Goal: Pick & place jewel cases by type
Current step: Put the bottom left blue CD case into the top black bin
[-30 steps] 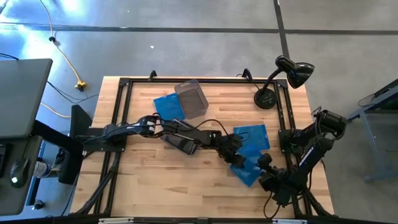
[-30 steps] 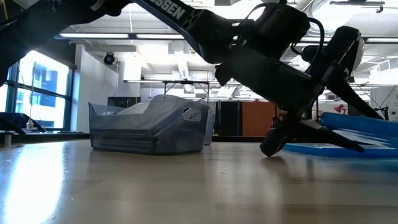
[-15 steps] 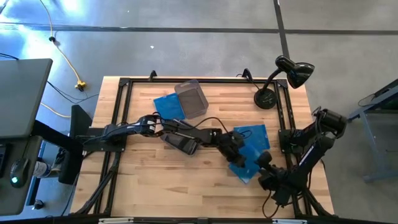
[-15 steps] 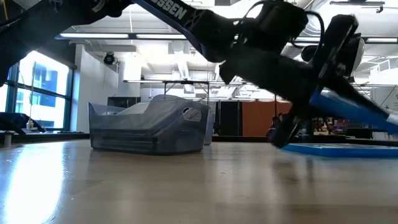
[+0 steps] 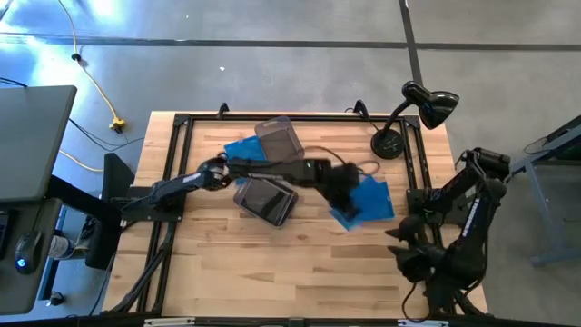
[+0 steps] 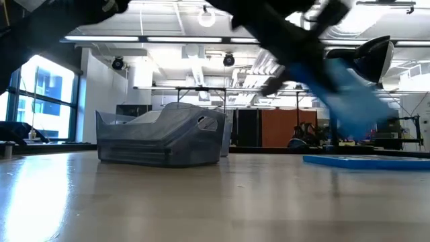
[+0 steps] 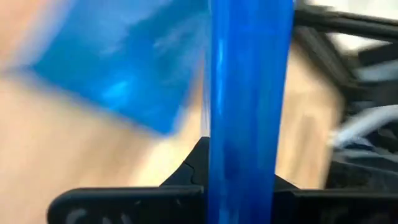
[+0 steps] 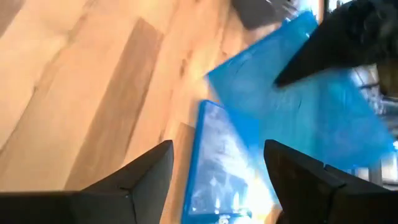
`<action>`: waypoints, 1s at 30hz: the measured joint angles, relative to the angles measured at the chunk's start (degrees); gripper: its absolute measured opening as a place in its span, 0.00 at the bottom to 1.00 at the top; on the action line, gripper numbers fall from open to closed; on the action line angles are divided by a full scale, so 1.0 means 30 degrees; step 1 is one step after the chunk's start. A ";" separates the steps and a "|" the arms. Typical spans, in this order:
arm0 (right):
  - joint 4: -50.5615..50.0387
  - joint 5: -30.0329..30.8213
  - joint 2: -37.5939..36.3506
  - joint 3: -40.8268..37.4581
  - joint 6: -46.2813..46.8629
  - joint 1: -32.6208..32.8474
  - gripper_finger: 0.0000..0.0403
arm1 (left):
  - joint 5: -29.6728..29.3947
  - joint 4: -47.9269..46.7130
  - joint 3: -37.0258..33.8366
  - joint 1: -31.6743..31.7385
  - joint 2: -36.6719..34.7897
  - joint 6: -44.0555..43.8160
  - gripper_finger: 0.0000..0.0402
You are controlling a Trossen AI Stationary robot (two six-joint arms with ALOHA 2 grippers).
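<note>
Blue plastic, seen edge-on in the left wrist view, stands clamped between the left gripper's [image 5: 340, 186] fingers [image 7: 155, 199]: one jewel case [image 7: 249, 99], lifted clear of the table [image 5: 227, 272]. In the low view it hangs tilted in the air. Just beneath and beyond the gripper, another blue case [image 5: 372, 198] lies flat on the wood. Back along the left arm, a dark case [image 5: 265, 200] lies beside it, with a third blue case [image 5: 238, 148] and a smoky tub [image 5: 278, 143] on the arm's other side, the tub overlapping that case. Well apart, at the table's right edge, the right gripper [image 5: 398, 241] waits with its fingers [image 8: 146, 180] spread wide, holding nothing. A desk lamp [image 5: 413, 113] stands at the far right corner.
</note>
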 joint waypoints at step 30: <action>-0.0560 -0.0497 -0.0906 0.0036 0.1713 0.0278 0.61 | -1.2158 -1.3256 -0.1049 0.6225 -0.3340 -1.1241 0.01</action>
